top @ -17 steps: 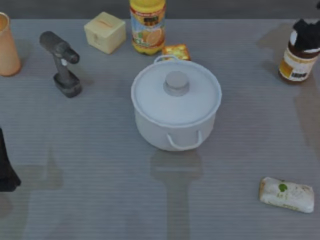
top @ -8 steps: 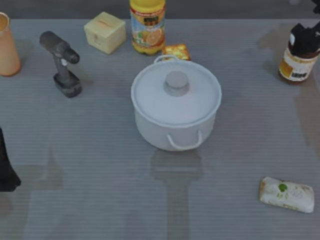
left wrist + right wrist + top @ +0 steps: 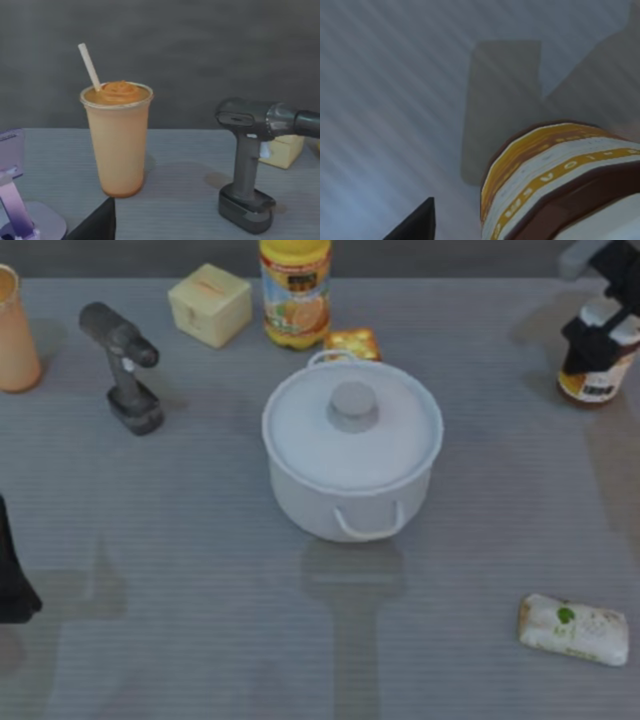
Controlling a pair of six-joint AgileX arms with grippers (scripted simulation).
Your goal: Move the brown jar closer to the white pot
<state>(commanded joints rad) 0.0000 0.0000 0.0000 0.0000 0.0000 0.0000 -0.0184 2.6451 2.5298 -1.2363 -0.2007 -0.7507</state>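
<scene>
The brown jar (image 3: 592, 382), with its white lid and yellow-orange label, stands at the table's far right back corner. My right gripper (image 3: 600, 336) is down over its upper part, and black parts cross the jar just under the lid. In the right wrist view the jar (image 3: 560, 170) fills the near side, and one dark fingertip (image 3: 417, 222) stands apart from it, so the gripper is open. The big white pot (image 3: 352, 455) with its grey knob sits mid-table, well to the left of the jar. My left gripper (image 3: 12, 580) rests parked at the left edge.
An orange juice bottle (image 3: 295, 290), a yellow box (image 3: 209, 304) and a small orange packet (image 3: 352, 342) stand behind the pot. A grey drill (image 3: 125, 365) and an orange drink cup (image 3: 15, 330) stand at the left. A white wrapped packet (image 3: 573, 629) lies front right.
My right gripper, which covered the jar's lid from above, has shifted and dropped round the jar, so the white lid now shows. The jar stays in place.
</scene>
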